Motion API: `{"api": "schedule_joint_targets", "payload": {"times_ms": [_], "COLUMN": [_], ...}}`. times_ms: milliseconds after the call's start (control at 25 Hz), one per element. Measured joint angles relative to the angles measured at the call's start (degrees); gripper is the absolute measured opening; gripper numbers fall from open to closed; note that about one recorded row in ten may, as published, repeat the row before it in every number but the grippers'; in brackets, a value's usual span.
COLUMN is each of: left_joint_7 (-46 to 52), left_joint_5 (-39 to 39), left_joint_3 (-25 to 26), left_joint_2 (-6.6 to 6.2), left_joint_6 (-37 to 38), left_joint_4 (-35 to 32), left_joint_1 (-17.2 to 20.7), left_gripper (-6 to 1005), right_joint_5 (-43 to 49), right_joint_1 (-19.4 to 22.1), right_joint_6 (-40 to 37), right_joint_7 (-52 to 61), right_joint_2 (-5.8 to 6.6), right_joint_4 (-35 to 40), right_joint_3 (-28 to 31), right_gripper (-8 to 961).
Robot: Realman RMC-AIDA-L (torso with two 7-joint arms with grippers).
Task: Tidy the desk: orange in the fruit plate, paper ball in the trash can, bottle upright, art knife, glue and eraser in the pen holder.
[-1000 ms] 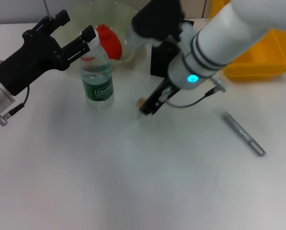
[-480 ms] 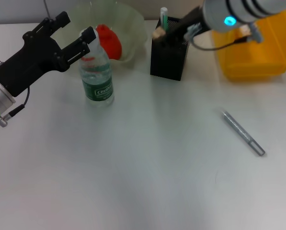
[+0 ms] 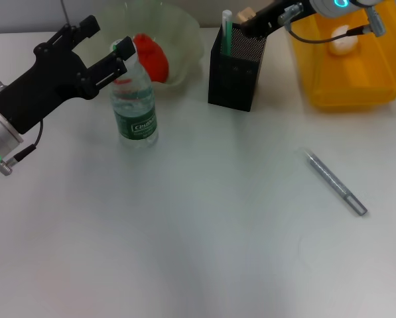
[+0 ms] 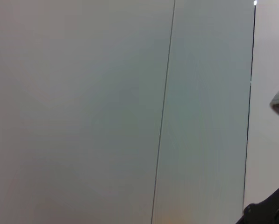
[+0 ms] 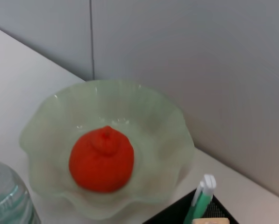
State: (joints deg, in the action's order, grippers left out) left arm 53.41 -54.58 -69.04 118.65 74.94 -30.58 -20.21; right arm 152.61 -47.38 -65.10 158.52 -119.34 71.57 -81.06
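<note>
While my right gripper (image 3: 245,20) hangs over the black mesh pen holder (image 3: 234,69) at the far side of the desk, it's pinched shut on the eraser (image 3: 245,13), a small tan block sitting just above the holder's rim, next to the green-and-white glue stick (image 3: 227,30) that already stands inside. From the right wrist cam I get the eraser's top edge (image 5: 209,220) and the glue stick's cap (image 5: 202,196) poking out of the holder's corner (image 5: 176,214).

My left gripper (image 3: 105,46) sits at the far left w/ its fingers spread wide, one just overlapping the water bottle's cap in the head view; can't tell if they're actually touching it. Bottle is upright on the white desk (image 3: 184,232), green label facing me.

Orange (image 3: 151,56) is in the pale green fruit plate (image 3: 184,33), right behind the bottle (wrist cam shows it sitting near the middle of the wavy bowl (image 5: 50,126), stem up (image 5: 102,158)).

Paper ball (image 3: 343,38) lies inside the yellow trash can (image 3: 350,86) at the far right.

Art knife (image 3: 335,181) is out on the desk, a slim grey tool lying diagonally, well apart from the holder and from both grippers.

Left wrist cam gives only blank wall panels.
</note>
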Motion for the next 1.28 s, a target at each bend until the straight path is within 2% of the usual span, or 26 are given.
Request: {"api": "schedule_joint_targets", "payload": {"times_ms": [440,760,840,1040,1120,1160,1200,1280], "left_joint_7": [0.06,-0.03,-0.05,-0.06,-0.07,-0.07,-0.07,-0.07], "left_joint_5": [0.0,0.06,0.11,0.16,0.19,0.29,0.29,0.33], "left_joint_3": [-0.58,-0.66,-0.66,-0.66,-0.66,-0.65,-0.65,-0.66], "left_joint_2": [0.01,0.01,0.01,0.01,0.0,0.0,0.0,0.0], "left_joint_6": [-0.29,-0.39,-0.42,-0.42,-0.32,-0.16,-0.16,-0.06], "left_joint_4": [0.08,0.09,0.09,0.09,0.09,0.09,0.09,0.09], "left_joint_1": [-0.33,-0.36,-0.38,-0.7,-0.74,-0.74,-0.74,-0.74], "left_gripper": [796,796,796,796,796,796,796,796], "right_joint_5": [0.15,0.15,0.15,0.17,0.51,1.15,1.15,1.56], "right_joint_1": [-8.4,-10.64,-10.63,-8.79,-6.77,-3.8,-3.8,-0.91], "right_joint_6": [8.65,9.97,9.99,8.23,5.45,2.43,2.43,-0.32], "right_joint_7": [-1.96,-2.11,-2.12,-1.86,-1.16,0.4,0.4,2.03], "right_joint_2": [0.05,0.07,0.07,0.07,-0.01,-0.06,-0.06,-0.07], "right_joint_4": [-18.6,-21.79,-21.81,-18.1,-13.69,-7.5,-7.5,-1.39], "right_joint_3": [0.4,0.6,0.66,0.71,0.7,0.5,0.5,0.25], "right_gripper": [287,293,295,519,531,537,543,554]}}
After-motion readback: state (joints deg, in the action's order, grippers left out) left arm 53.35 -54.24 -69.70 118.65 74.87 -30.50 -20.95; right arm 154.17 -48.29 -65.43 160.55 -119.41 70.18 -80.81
